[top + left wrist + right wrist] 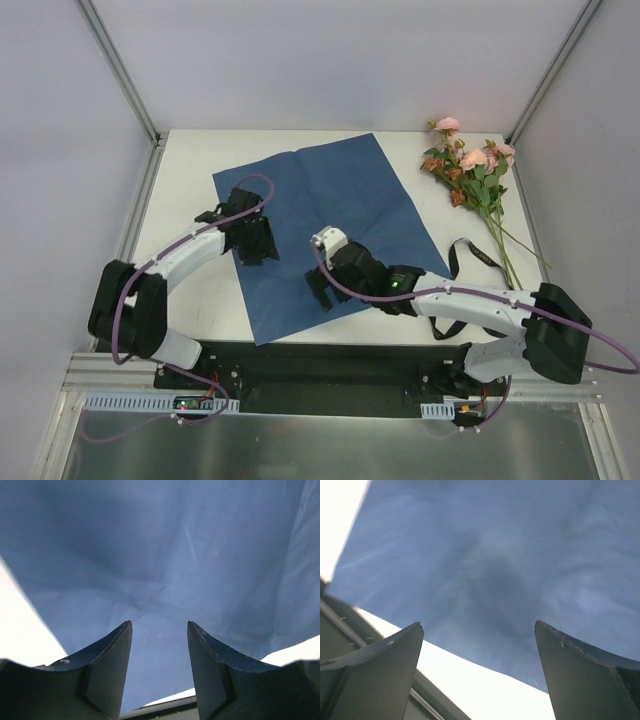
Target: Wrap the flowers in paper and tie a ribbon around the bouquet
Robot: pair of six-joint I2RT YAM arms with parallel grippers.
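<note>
Now, right hand (479, 625) gaping, left hand (160, 624) partly spread (both empty), over paper (335, 195).

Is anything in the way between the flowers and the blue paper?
Almost nothing. Mostly bare table lies between the flowers and the paper. Lower down, the black ribbon lies between the stem ends and the paper's right corner.

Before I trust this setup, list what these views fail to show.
Ribbon: top view, middle hidden by the right arm.
Paper: underside hidden in every view, face down; wrist views show only patches.
Flowers: outside both wrist views; stem tips too thin in top view.
</note>
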